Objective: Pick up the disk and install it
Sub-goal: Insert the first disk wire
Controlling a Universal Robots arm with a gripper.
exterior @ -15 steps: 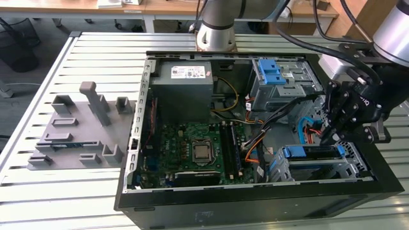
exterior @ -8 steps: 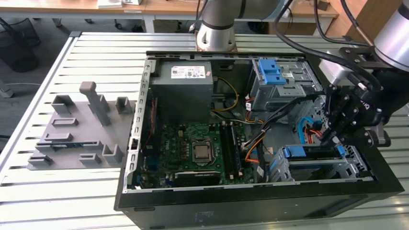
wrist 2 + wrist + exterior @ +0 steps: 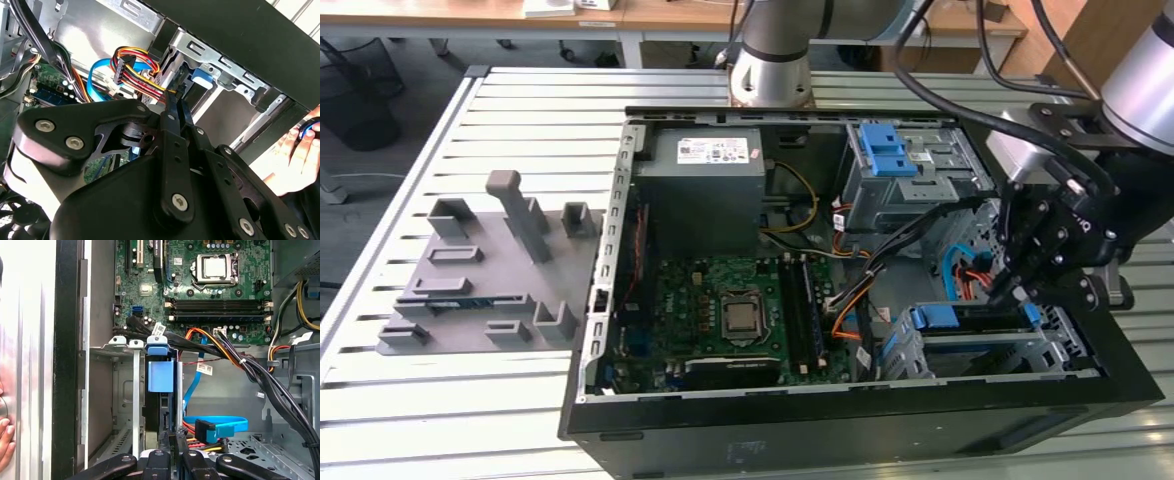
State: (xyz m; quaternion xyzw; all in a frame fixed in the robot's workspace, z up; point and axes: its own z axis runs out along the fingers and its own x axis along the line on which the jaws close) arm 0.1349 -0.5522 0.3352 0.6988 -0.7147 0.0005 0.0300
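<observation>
Sitting on edge in the metal drive bay (image 3: 987, 345) at the case's near right corner, the disk (image 3: 161, 376), blue bracket uppermost; already shut at its right end, the gripper (image 3: 172, 442); risking a snag on the cables (image 3: 220, 347) crowding alongside, or jamming if tilting.

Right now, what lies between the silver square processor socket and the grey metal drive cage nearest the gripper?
In the first wrist view: long black memory slots, then a bundle of black and orange cables.
</observation>
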